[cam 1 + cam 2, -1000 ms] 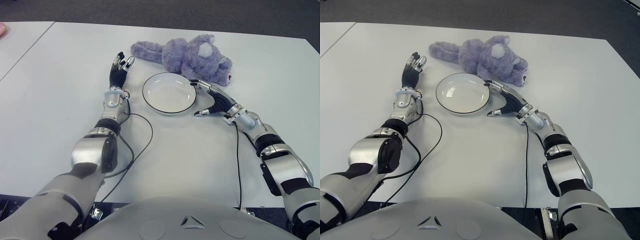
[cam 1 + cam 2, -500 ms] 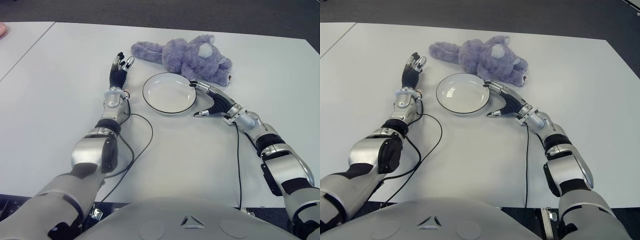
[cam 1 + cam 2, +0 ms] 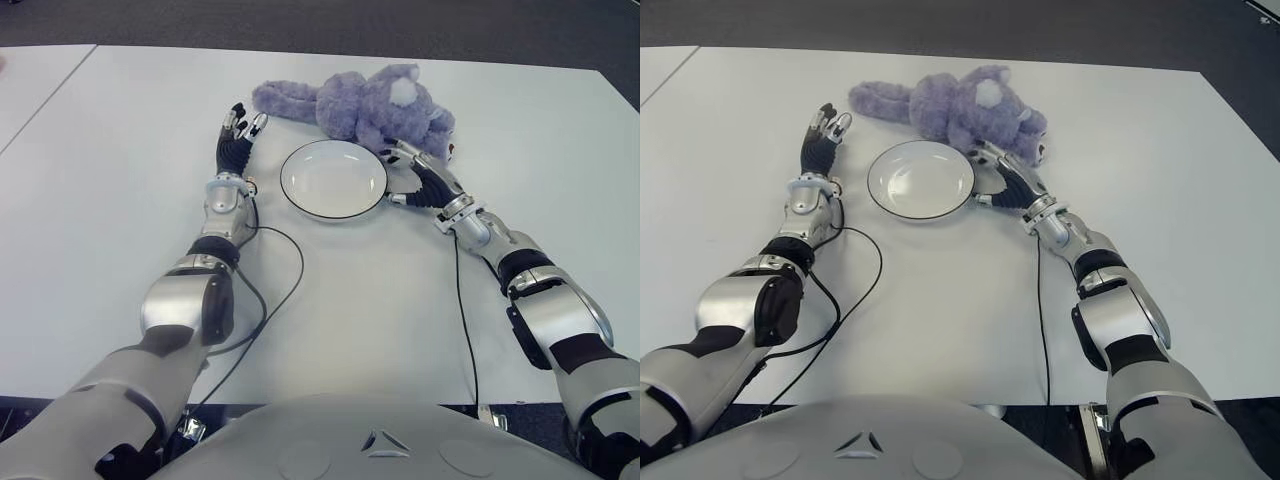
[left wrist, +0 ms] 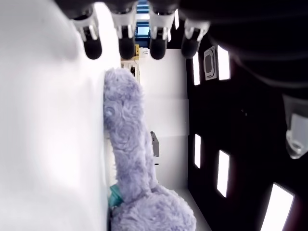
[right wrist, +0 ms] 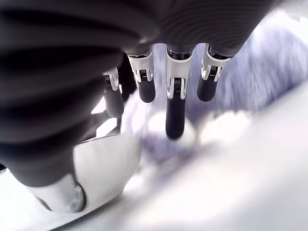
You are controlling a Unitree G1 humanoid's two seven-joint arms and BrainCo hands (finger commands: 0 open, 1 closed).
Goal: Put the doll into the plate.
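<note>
Doll (image 3: 375, 105) lies beyond plate (image 3: 333, 180) rim; right robot hand (image 3: 415, 180), fingers spread and empty, between them.

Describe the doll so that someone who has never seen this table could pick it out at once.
On the white table, look at the far side, just beyond the round white plate at the centre. The doll lies there, with the right hand open at its near edge. It is the only soft thing: purple plush with a long limb stretched toward the left hand.

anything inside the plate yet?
No. The plate shows only its bare white bowl. The doll lies on the table just beyond it. The right hand, open, hides a bit of the plate's right rim; the left hand shows left of the plate.
</note>
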